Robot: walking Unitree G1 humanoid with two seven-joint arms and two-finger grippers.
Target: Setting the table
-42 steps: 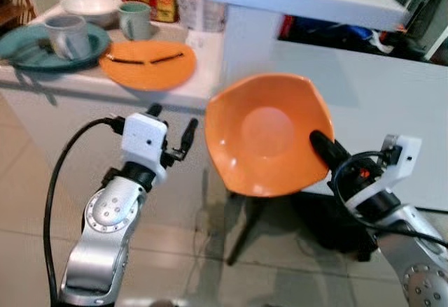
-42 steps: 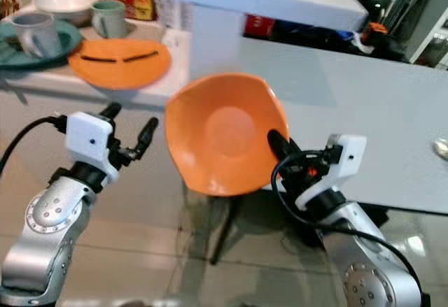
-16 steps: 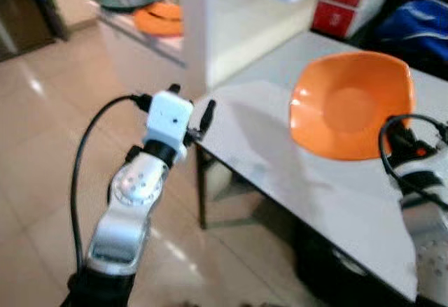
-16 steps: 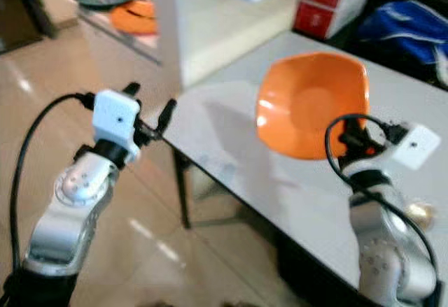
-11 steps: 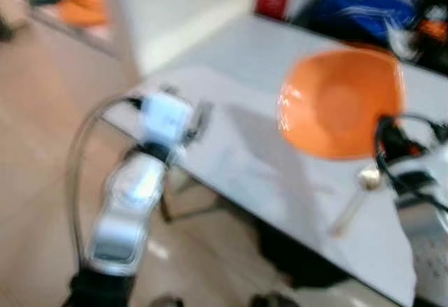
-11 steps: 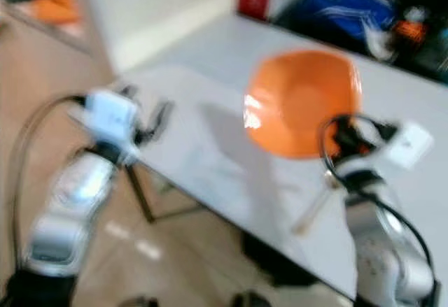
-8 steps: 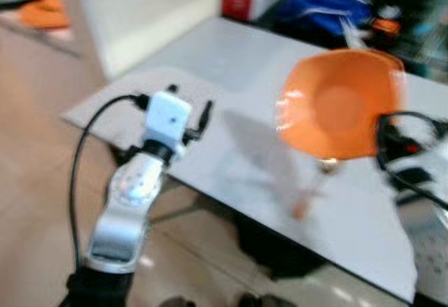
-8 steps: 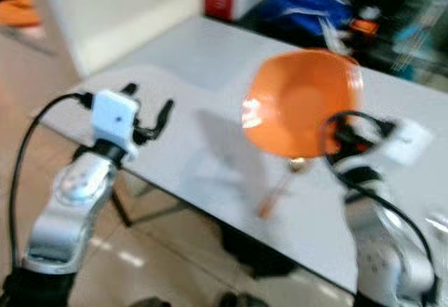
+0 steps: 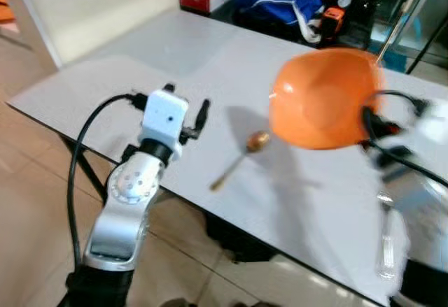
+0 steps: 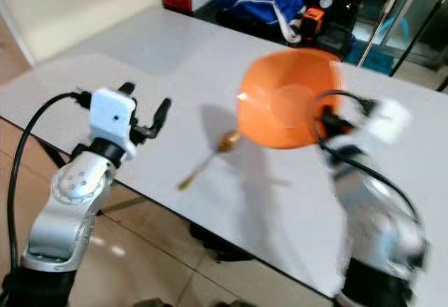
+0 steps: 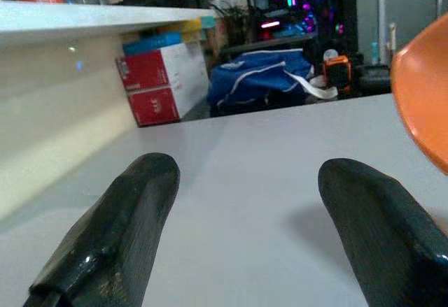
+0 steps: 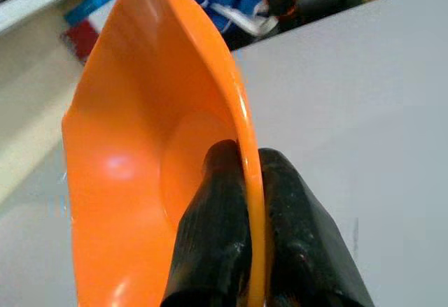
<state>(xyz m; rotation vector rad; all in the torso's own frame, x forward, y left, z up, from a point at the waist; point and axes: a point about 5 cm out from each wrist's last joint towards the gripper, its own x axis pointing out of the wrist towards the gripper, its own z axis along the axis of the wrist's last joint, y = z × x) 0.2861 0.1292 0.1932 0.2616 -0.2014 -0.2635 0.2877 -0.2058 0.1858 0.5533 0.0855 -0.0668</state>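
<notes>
While right gripper [image 12: 245, 202] pinches orange bowl [image 10: 283, 101] above table [image 9: 140, 62] | spoon [image 9: 241, 154] near front edge | left gripper [image 11: 245, 237] spread, empty | bowl unplaced

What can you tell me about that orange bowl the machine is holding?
The orange bowl is a shallow dish with softly angular sides, smooth and glossy, plastic-looking, and empty. The right gripper pinches its rim, one black finger inside and one outside. It is held tilted on edge in the air above the white table, its hollow facing the robot. A spoon lies on the table beside and below it, not touching.
</notes>
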